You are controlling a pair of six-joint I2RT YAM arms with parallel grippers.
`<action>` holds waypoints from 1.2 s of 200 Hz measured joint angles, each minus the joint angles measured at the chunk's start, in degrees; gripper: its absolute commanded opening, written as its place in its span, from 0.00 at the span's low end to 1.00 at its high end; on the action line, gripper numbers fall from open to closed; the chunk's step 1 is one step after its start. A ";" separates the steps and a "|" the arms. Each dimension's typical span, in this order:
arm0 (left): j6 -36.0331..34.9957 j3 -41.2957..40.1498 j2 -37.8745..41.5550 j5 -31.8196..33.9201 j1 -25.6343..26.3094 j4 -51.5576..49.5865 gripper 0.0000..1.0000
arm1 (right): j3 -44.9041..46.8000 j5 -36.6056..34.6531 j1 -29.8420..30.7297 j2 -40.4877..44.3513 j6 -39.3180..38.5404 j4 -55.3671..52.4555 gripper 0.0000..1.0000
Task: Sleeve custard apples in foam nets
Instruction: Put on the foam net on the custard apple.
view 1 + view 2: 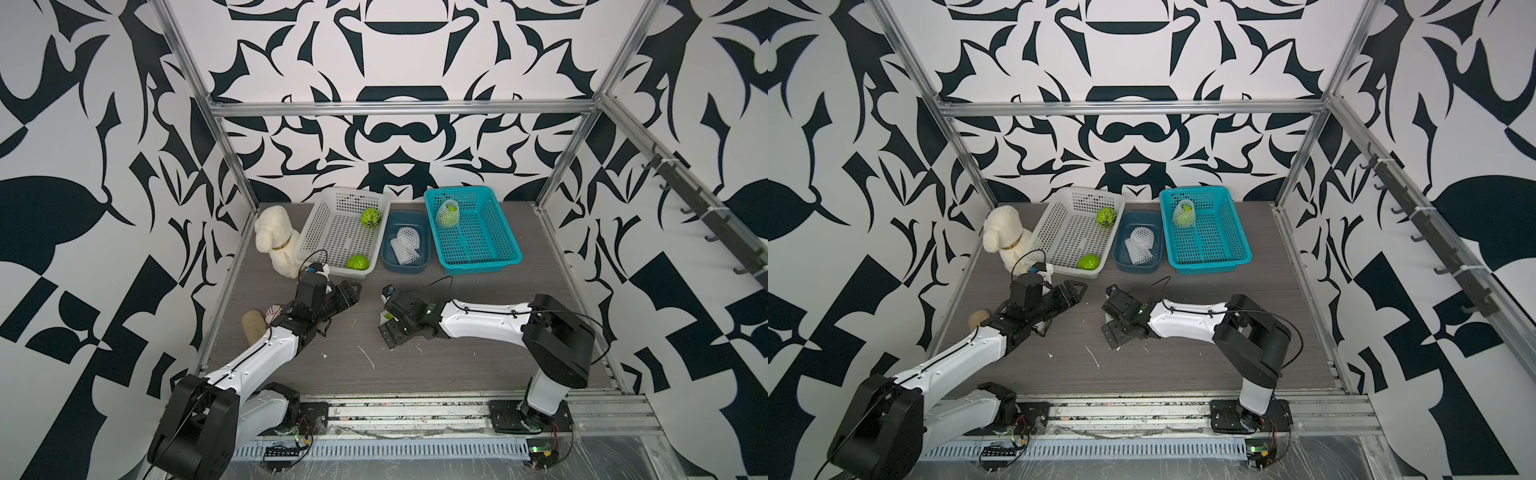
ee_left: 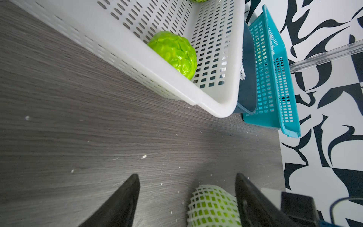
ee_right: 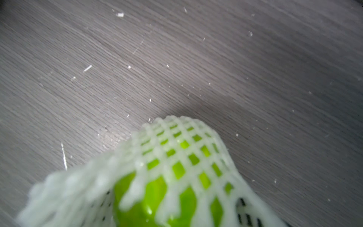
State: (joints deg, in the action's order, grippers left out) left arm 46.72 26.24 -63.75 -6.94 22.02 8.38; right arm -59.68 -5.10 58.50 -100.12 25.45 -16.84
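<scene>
Two bare green custard apples (image 1: 370, 217) (image 1: 358, 262) lie in the white basket (image 1: 328, 237); the nearer one (image 2: 174, 53) shows in the left wrist view. A third, sleeved in a foam net (image 1: 447, 213), stands in the teal basket (image 1: 478, 249). Loose white foam nets (image 1: 405, 245) fill the dark blue tub (image 1: 409, 268). A netted custard apple (image 3: 176, 173) sits at my right gripper (image 1: 384, 313) low over the table and hides its jaws. My left gripper (image 2: 186, 175) is open and empty, just left of that fruit (image 2: 213, 206).
A white plush dog (image 1: 276, 241) sits left of the white basket. A tan lump (image 1: 253, 326) and a small ball (image 1: 272, 312) lie beside my left arm. Foam scraps (image 1: 368, 357) dot the grey table. Aluminium posts frame the sides.
</scene>
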 measured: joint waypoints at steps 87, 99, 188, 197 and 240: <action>0.04 -0.68 2.32 -0.20 -0.83 0.17 0.78 | -5.20 -3.72 1.90 0.74 0.26 -6.40 1.00; 0.04 -0.76 2.54 -0.20 -0.90 0.15 0.78 | -5.95 -3.82 2.10 0.50 0.28 -6.51 1.00; 0.42 -1.38 3.06 -0.20 -1.07 -0.11 0.77 | -6.23 -5.38 2.36 -3.69 1.38 -5.55 0.91; 0.42 -1.38 3.06 -0.20 -1.07 -0.13 0.77 | -6.23 -5.51 2.36 -3.89 1.44 -5.38 0.94; 0.42 -1.38 3.06 -0.22 -1.18 -0.13 0.77 | -5.51 -5.75 2.36 -5.07 1.64 -5.35 1.00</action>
State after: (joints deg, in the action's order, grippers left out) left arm 47.13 24.86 -60.69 -7.16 20.84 8.25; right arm -65.19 -10.85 60.86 -105.19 27.09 -22.20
